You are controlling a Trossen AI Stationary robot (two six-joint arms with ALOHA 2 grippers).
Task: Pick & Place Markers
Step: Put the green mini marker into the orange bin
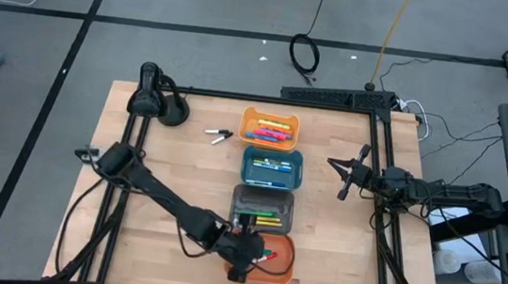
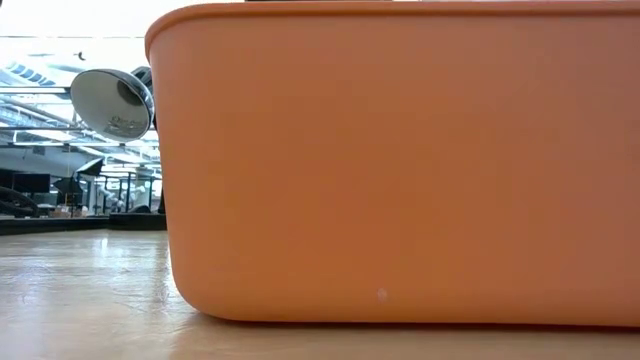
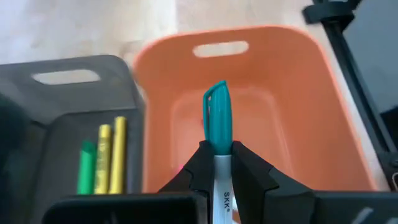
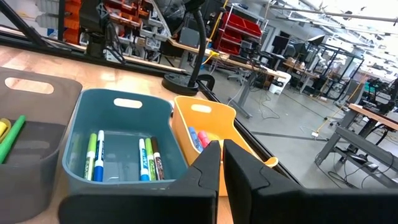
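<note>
Gripping white-barrelled marker with teal cap [image 3: 217, 127], left gripper [image 3: 217, 163] clamped on barrel, cap projecting ahead over orange rectangular plastic bin [image 3: 298, 112]. Grey plastic bin [image 3: 56, 112] alongside, holding yellow and green markers. Right gripper [image 4: 222, 158] fingers together, empty, beside teal plastic bin [image 4: 118, 134].

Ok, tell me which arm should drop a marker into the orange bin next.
Left. Its gripper already holds a teal-capped marker above the orange bin; the right gripper waits shut at the table's side.

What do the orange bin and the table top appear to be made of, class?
Orange bin: probably moulded plastic, smooth and slightly glossy, with rounded corners and a cut-out handle slot. Table top: apparently light wood, matt, with visible plank seams and grain.
</note>
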